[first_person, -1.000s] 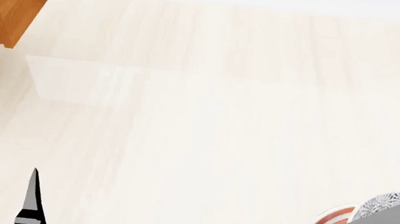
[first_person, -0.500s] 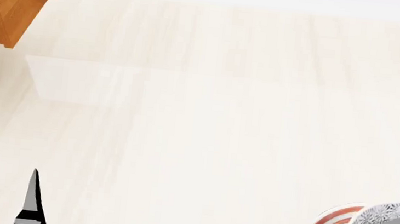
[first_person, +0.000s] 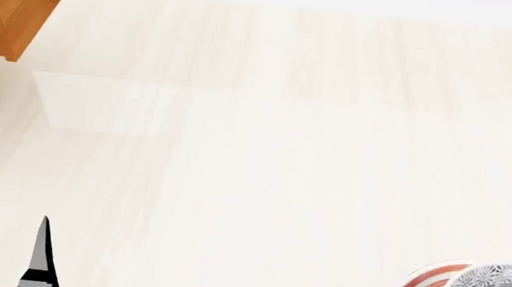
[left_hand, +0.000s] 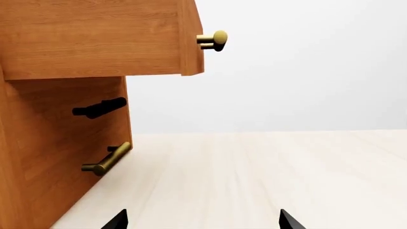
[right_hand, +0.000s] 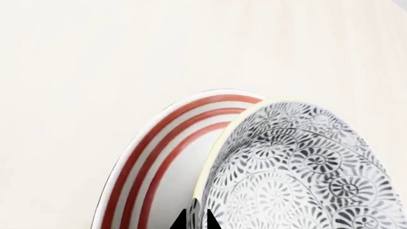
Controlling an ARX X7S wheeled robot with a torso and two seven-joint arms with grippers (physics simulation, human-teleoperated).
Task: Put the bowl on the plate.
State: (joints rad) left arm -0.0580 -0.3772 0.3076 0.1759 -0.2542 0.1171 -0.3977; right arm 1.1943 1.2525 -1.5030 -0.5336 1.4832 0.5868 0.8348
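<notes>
Placement is under way: your right gripper (right_hand: 194, 220), clenched on the bowl (right_hand: 305, 171) rim, must settle it level onto the plate (right_hand: 159, 157) before letting go.

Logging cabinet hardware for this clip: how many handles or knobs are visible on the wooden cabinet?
3: a brass knob on the open drawer, a black bar handle below it, and a brass bar handle lowest. More may sit out of frame.

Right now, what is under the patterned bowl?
The bowl overlaps the plate, whose red rings show beside it. The bowl hides its own underside, so contact cannot be confirmed.
</notes>
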